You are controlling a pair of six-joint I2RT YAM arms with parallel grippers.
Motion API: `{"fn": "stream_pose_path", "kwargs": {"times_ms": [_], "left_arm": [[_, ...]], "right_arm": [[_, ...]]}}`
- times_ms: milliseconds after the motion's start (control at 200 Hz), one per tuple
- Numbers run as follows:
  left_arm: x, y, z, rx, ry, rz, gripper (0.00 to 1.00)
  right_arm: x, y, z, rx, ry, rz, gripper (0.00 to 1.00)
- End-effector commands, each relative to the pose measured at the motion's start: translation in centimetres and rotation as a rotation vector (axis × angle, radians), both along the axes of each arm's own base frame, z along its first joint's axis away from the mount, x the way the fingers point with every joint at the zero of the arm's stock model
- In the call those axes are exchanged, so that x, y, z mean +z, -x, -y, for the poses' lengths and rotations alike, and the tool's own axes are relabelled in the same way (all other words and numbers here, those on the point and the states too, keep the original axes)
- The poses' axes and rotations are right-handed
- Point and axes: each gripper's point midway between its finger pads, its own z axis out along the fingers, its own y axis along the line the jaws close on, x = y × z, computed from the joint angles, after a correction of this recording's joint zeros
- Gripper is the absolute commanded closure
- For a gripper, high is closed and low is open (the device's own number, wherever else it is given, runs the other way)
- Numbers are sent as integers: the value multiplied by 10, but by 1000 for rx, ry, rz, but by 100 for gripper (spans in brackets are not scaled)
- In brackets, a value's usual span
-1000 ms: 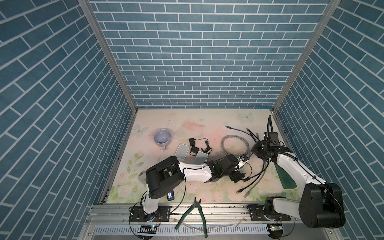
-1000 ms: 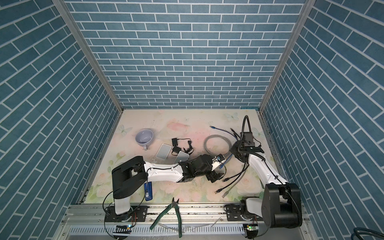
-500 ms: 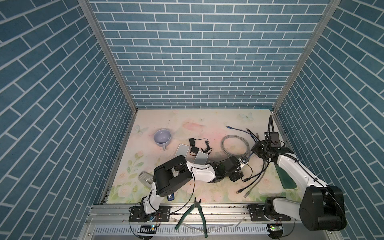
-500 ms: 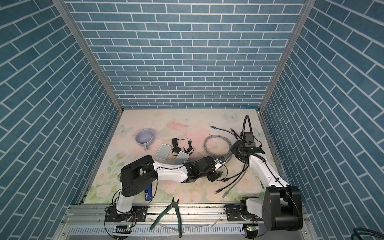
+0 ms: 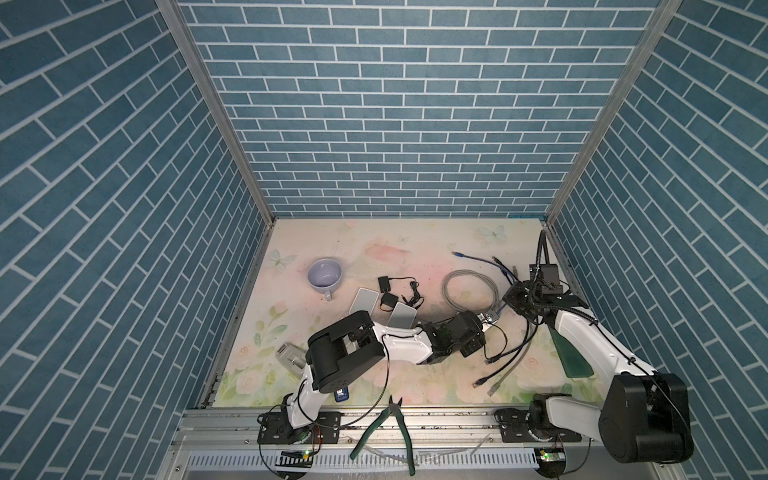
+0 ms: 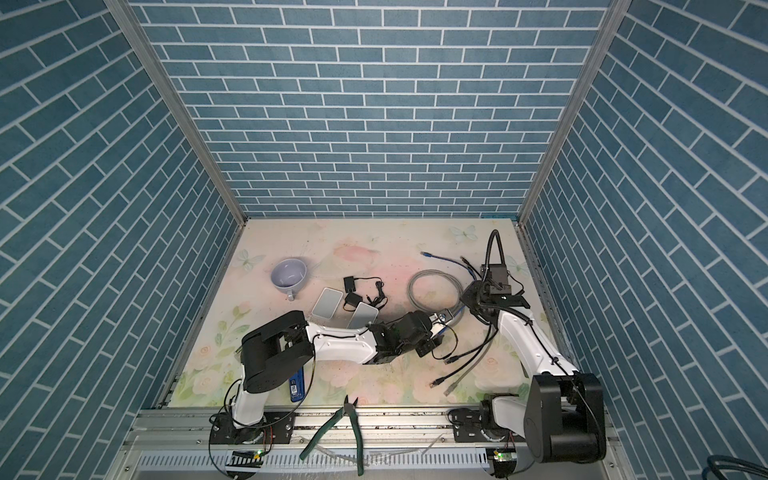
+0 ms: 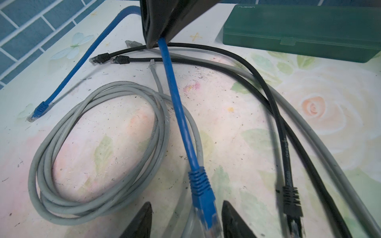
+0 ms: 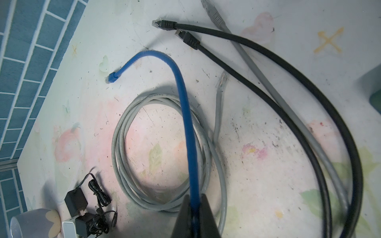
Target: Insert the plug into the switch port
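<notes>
Fingertips point(image 7: 144, 222) of the left gripper point(image 7: 186, 221) are seen parted, black and wedge-shaped, with the blue plug point(image 7: 203, 197) set between them. A gap is left on each side, so no contact can be made out. The plug's ribbed rubber boot and clear tip are seen over the edge of a coiled grey cable point(image 7: 36, 175) on the flower-printed table point(image 7: 226, 107). Its smooth blue cable point(image 7: 175, 92) is pinched farther along by the right gripper point(image 8: 193, 208), whose jaws are pressed together on it. Two black cables point(image 7: 286, 148) are draped alongside.
</notes>
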Motion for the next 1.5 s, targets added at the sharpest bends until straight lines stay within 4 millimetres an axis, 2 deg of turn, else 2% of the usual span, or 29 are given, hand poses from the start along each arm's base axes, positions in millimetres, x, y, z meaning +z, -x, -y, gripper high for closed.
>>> {"fn": "stream_pose_path", "kwargs": {"times_ms": [0, 190, 275, 480, 670, 800, 995, 1095, 1225, 1305, 1390, 1495], "left_arm": [[-1, -1, 6, 0, -7, 15, 53], [-2, -3, 3, 4, -23, 27, 62], [-3, -3, 2, 1, -33, 31, 70], [-4, -2, 0, -1, -43, 37, 77], [0, -3, -3, 7, -35, 47, 80], [4, -3, -9, -9, -26, 32, 80], [11, -8, -25, -27, 3, -21, 82], [17, -10, -33, -34, 10, -24, 82], [26, -15, -46, -41, -2, -43, 81], [32, -17, -57, -59, -8, -69, 81], [37, -18, -70, -84, -19, -91, 81], [33, -15, -84, -109, -64, -101, 81]], "right_arm": [[6, -1, 0, -35, -33, 20, 100], [6, -1, -1, -32, -41, 21, 100], [6, -1, -1, -32, -43, 19, 100], [5, 0, -2, -29, -48, 18, 100], [5, 0, -3, -18, -47, 20, 100], [5, -1, -12, 60, -50, 30, 100], [7, -2, -32, 244, -62, 50, 88], [6, 2, -43, 356, -68, 62, 72], [10, 10, -60, 506, -91, 89, 64], [17, 15, -68, 597, -92, 129, 55], [25, 22, -74, 685, -80, 190, 55], [35, 27, -77, 747, -45, 276, 54]]}}
